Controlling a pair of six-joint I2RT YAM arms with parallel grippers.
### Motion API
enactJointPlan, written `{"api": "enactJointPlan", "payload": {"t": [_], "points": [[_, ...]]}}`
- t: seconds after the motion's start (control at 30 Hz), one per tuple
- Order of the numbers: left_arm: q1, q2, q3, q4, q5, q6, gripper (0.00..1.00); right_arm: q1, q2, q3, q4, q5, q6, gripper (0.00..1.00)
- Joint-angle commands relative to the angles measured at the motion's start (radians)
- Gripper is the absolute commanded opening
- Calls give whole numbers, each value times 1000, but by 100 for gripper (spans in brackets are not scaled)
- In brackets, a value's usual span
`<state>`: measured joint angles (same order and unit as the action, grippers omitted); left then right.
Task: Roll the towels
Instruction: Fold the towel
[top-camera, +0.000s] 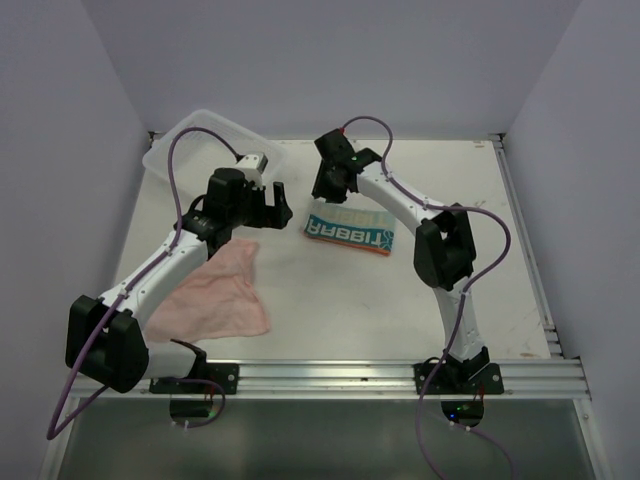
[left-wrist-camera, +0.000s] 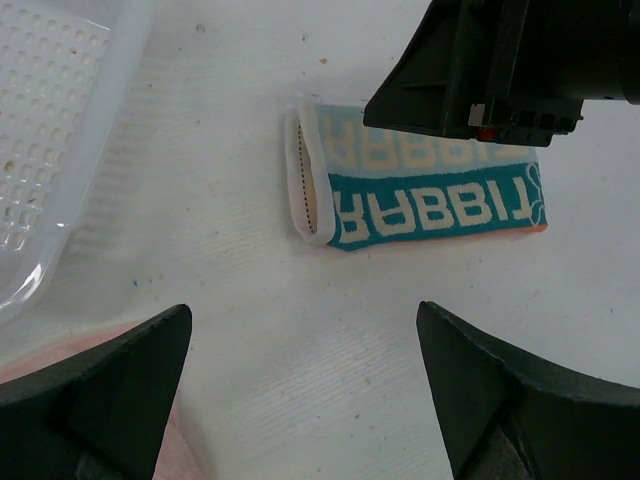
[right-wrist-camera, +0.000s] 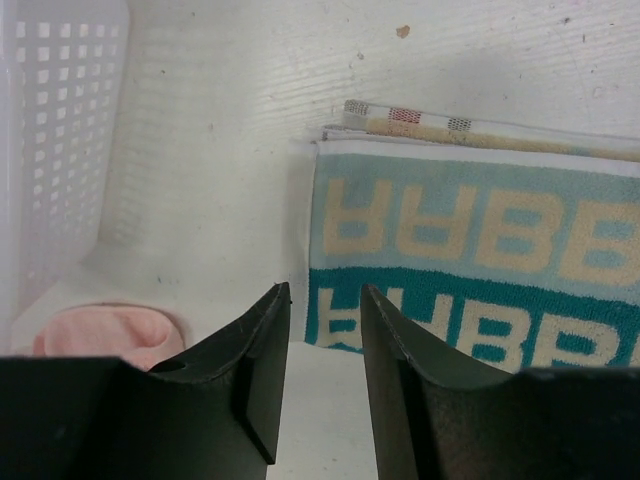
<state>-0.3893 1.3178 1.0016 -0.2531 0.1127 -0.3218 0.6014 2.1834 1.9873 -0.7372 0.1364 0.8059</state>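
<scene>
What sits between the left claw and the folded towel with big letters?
Nothing. In the left wrist view, only bare white table separates the open left gripper from the printed towel.

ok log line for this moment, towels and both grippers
printed towel: folded, lying free | pink towel: spread out, unrolled | left gripper: open, empty | right gripper: slightly open, empty, by printed towel
</scene>
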Motion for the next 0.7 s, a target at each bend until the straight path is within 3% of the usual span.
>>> {"api": "enactJointPlan", "payload": {"t": [0.0, 0.27, 0.5, 0.57, 0.67], "points": [[-6, -32, -3, 26, 7, -5, 98, 0, -17, 16, 25, -12, 4, 39], [-10, -31, -4, 25, 2, -2, 98, -49, -152, -56, 15, -9, -30, 35], [-20, -26, -14, 43, 1, 4, 98, -149, -393, -403, 93, -50, -60, 20], [-34, -20, -15, 60, 8, 7, 95, -192, -444, -481, 125, -67, -66, 14], [-55, 0, -8, 77, 15, -8, 78, -224, -511, -600, 142, -83, -100, 9]]}}
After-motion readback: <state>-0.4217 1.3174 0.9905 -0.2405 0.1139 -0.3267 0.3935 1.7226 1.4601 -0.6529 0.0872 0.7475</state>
